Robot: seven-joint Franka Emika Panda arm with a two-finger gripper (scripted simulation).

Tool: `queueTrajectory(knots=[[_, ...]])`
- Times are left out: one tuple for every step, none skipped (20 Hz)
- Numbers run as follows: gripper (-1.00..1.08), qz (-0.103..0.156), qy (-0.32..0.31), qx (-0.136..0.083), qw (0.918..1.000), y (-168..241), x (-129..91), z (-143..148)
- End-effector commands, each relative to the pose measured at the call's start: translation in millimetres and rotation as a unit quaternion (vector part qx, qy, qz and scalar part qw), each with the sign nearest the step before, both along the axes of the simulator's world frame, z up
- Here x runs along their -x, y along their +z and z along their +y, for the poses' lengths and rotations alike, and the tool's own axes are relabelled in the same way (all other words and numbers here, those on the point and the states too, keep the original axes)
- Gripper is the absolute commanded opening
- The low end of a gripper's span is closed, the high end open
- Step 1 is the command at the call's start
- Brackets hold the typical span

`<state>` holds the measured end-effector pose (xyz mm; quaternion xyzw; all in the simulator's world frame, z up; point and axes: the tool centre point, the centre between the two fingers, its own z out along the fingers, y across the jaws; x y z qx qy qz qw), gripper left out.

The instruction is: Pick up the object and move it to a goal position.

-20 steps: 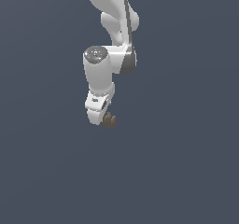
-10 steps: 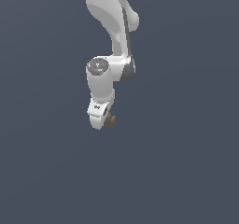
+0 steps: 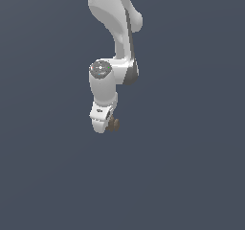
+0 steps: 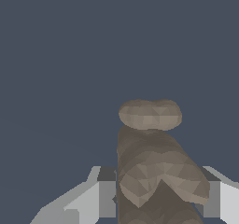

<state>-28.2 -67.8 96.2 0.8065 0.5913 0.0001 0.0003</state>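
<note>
The object (image 4: pixel 156 171) fills the lower middle of my wrist view: a brown, lumpy, faceted piece with a long ridged body and a flattened rounded knob at its far end. It sits between the two grey fingers (image 4: pixel 106 197), one on each side, and both appear to be touching its flanks, so I read the jaws as pinching the object rather than standing spread. In the exterior view only a small dark-brown nub (image 3: pixel 114 124) shows, poking out on the exterior view's right side of the white gripper (image 3: pixel 103 121), at the lowest end of the arm.

How it will handle is my judgement: it looks rigid, small and light next to the gripper, so weight should be no trouble. The risk is its shape. The knobs and slanted facets give the flat pads uneven contact, and it could pivot or creep out if I swing fast. The hold seems to be across the thick body, which I think is the right place; the narrower neck below the knob would be a poorer grip.

Around it there is only flat slate-blue background in both views. I cannot make out a worktop edge, a shadow or any goal marker, so I cannot tell how high the object hangs or where it has to go.
</note>
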Motion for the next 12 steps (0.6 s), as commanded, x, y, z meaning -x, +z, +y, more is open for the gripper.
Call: queueTrajectory(knots=[[-1.00,0.000,0.000,0.000,1.0000,0,0,0],[-1.00,0.000,0.000,0.000,1.0000,0,0,0],[-1.00,0.000,0.000,0.000,1.0000,0,0,0],[-1.00,0.000,0.000,0.000,1.0000,0,0,0],[-1.00,0.000,0.000,0.000,1.0000,1,-1,0],[-1.00,0.000,0.000,0.000,1.0000,2,-1,0],[-1.00,0.000,0.000,0.000,1.0000,3,-2,-1],[-1.00,0.000,0.000,0.000,1.0000,5,-4,-1],[-1.00,0.000,0.000,0.000,1.0000,8,-5,-2],[-1.00,0.000,0.000,0.000,1.0000,10,-7,-2],[-1.00,0.000,0.000,0.000,1.0000,14,-9,-3],[-1.00,0.000,0.000,0.000,1.0000,17,-11,-4]])
